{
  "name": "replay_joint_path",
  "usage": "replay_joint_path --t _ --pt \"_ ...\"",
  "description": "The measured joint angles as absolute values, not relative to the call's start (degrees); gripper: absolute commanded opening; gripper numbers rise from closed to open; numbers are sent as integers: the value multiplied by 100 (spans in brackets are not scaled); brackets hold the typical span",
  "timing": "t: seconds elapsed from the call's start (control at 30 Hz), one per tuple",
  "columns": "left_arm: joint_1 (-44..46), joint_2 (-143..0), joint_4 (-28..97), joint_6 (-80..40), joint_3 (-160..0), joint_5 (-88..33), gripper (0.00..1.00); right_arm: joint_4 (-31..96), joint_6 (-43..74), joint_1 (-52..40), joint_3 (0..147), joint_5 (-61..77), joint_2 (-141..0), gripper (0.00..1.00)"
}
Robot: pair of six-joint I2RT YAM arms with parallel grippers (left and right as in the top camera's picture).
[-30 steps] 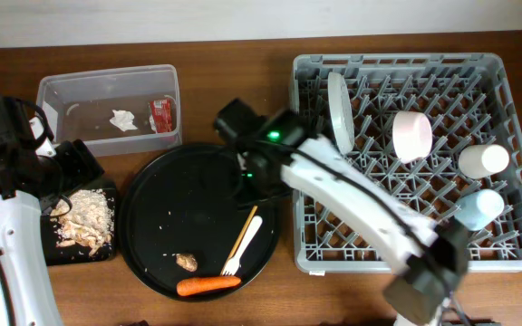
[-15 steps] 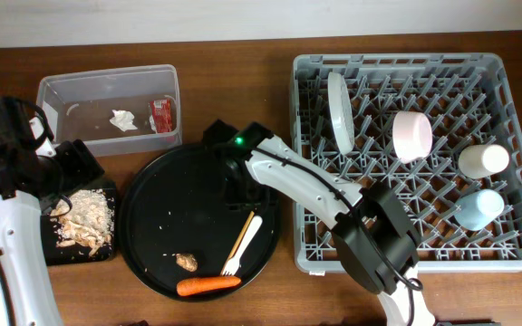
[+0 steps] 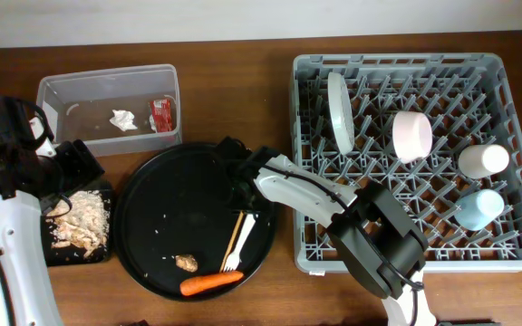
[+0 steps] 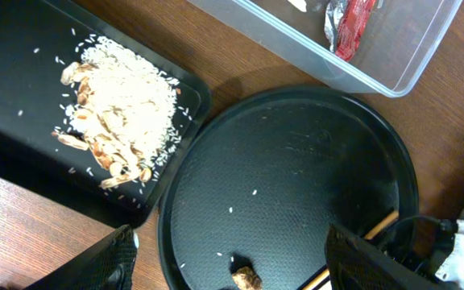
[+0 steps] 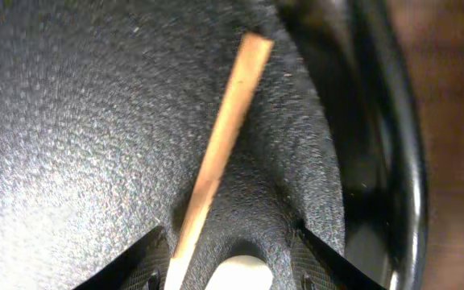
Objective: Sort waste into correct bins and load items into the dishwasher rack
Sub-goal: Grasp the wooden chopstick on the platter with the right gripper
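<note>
Your right gripper (image 3: 240, 192) has come down onto the round tray (image 3: 143, 195) since a second ago, when it hung higher, nearer the tray's far rim. In the wrist view its jaws stand open, one finger (image 5: 147, 262) on each side of the chopstick (image 5: 220, 153), not closed on it. The chopstick and the fork (image 3: 233, 256) lie side by side on the right part of the round tray, a little further left than before. The carrot (image 3: 211, 283) lies at the near rim with its right end turned slightly up since then. The brown lump (image 3: 186, 263) is just beyond it.

Your left gripper (image 4: 236, 258) has not moved. Its jaws are wide apart and hold nothing.

Unchanged:
- The tissue (image 3: 122, 119) and red wrapper (image 3: 160, 113) are in the clear tub (image 3: 62, 91).
- The food scraps (image 3: 80, 217) are on the black tray (image 3: 80, 256).
- The plate (image 3: 338, 113), bowl (image 3: 412, 136), white cup (image 3: 483, 160) and blue cup (image 3: 478, 208) are in the rack (image 3: 397, 65).
</note>
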State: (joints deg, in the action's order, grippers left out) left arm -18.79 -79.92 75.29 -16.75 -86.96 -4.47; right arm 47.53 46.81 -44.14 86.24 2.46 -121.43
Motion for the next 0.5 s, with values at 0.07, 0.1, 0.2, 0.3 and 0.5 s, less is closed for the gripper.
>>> replay_joint_path --t 0.07,0.1,0.2,0.3,0.5 --pt "-1879 -7992 7531 -1675 -8696 -449 74 4619 4665 -4414 8619 217 -12143 42" --pt "-1879 -7992 7529 -1675 -8696 -449 74 4611 4665 -4414 8617 211 -12143 42" --pt "-1879 -7992 7529 -1675 -8696 -449 74 4628 4654 -4412 8617 209 -12143 44" --pt "-1879 -7992 7529 -1675 -8696 -449 74 4626 4641 -4414 8619 189 -12138 43" --pt "-1879 -7992 7526 -1675 -8696 -449 74 4644 4265 -4449 8635 137 -12136 43"
